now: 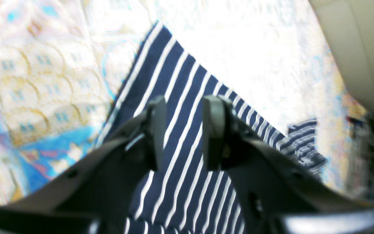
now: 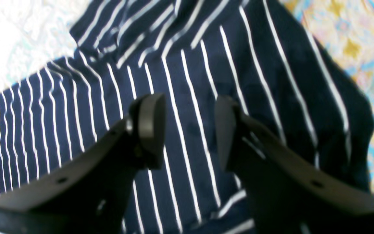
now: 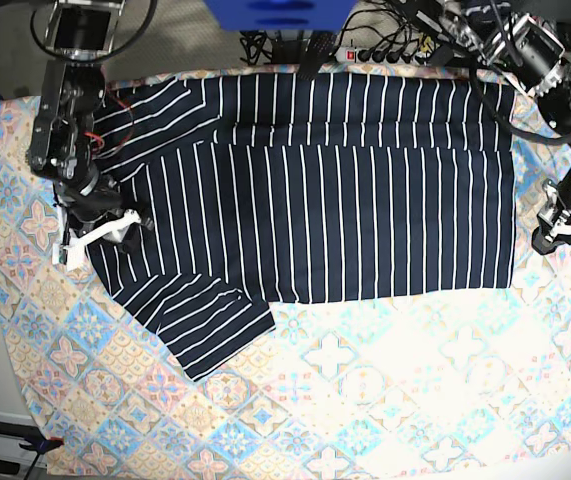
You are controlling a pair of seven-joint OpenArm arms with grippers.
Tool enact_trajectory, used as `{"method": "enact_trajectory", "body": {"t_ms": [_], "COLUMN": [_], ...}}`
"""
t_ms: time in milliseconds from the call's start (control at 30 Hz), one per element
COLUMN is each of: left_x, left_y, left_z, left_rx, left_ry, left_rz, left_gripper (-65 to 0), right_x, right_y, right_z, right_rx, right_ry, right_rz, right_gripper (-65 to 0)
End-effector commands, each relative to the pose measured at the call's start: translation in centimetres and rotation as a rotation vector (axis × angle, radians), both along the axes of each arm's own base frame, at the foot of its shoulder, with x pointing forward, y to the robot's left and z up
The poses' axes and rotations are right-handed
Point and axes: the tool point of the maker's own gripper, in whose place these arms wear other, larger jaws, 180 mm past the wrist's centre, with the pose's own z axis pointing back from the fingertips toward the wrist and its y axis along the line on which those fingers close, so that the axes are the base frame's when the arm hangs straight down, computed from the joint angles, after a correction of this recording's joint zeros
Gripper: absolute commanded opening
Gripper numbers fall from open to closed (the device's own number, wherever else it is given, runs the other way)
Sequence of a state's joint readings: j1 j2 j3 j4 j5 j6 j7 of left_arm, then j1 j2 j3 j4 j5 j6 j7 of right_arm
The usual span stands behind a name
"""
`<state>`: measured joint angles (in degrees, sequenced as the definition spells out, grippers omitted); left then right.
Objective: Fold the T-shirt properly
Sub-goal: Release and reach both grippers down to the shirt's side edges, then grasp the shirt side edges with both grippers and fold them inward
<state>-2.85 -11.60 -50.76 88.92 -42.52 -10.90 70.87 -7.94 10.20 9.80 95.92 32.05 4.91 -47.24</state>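
Wide free tablecloth (image 3: 385,390) across the lower centre and lower right of the base view, with nothing standing on it. T-shirt (image 3: 315,200) spread flat over the upper half, one sleeve reaching down to the lower left. Cables and power strip (image 3: 385,50) crowded along the top edge.

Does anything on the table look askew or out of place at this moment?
Mostly tidy. The T-shirt lies flat on the tablecloth, its far long edge already folded over. One sleeve sticks out at a slant from the near edge, unfolded. Nothing spilled or damaged.
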Motion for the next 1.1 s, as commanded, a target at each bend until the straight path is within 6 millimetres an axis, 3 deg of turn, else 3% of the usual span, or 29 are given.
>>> {"method": "enact_trajectory", "body": {"t_ms": [0,133,267,467,600,667,800,933,1067], "left_x": [0.7,1.6,2.6,5.4,6.9,7.1,7.4,7.4,6.8], "left_y": [0.9,2.1,3.2,2.0,1.4,1.3,2.2,1.6,2.6], "left_z": [0.8,-1.4,-3.0,-4.7,-6.5,-7.3,-7.1,-8.6,-9.6], "left_rx": [0.021,0.036,0.074,0.203,0.164,0.163,0.225,0.195,0.201], "left_ry": [-0.023,0.025,0.060,0.069,0.081,0.102,0.081,0.109,0.122], "left_rz": [0.014,0.072,0.115,0.065,0.076,0.077,0.097,0.095,0.118], "left_gripper": [-45.7,-45.9,-45.7,-45.7,-45.7,-45.7,-45.7,-45.7,-45.7], "right_x": [1.1,2.3,2.9,3.4,3.3,3.3,3.2,3.2,3.2], "right_y": [-0.6,0.3,0.0,-0.1,-0.1,0.0,0.0,0.0,0.0], "right_z": [1.2,1.0,1.4,1.8,1.7,1.8,1.8,1.8,1.8], "right_rx": [-0.020,-0.013,-0.036,-0.037,-0.037,-0.035,-0.035,-0.034,-0.034], "right_ry": [-0.045,-0.044,-0.053,-0.064,-0.062,-0.063,-0.063,-0.063,-0.064], "right_rz": [-0.001,0.023,0.027,0.026,0.026,0.027,0.027,0.027,0.028], "right_gripper": [-40.5,-40.5,-40.5,-40.5,-40.5,-40.5,-40.6,-40.6,-40.6]}}
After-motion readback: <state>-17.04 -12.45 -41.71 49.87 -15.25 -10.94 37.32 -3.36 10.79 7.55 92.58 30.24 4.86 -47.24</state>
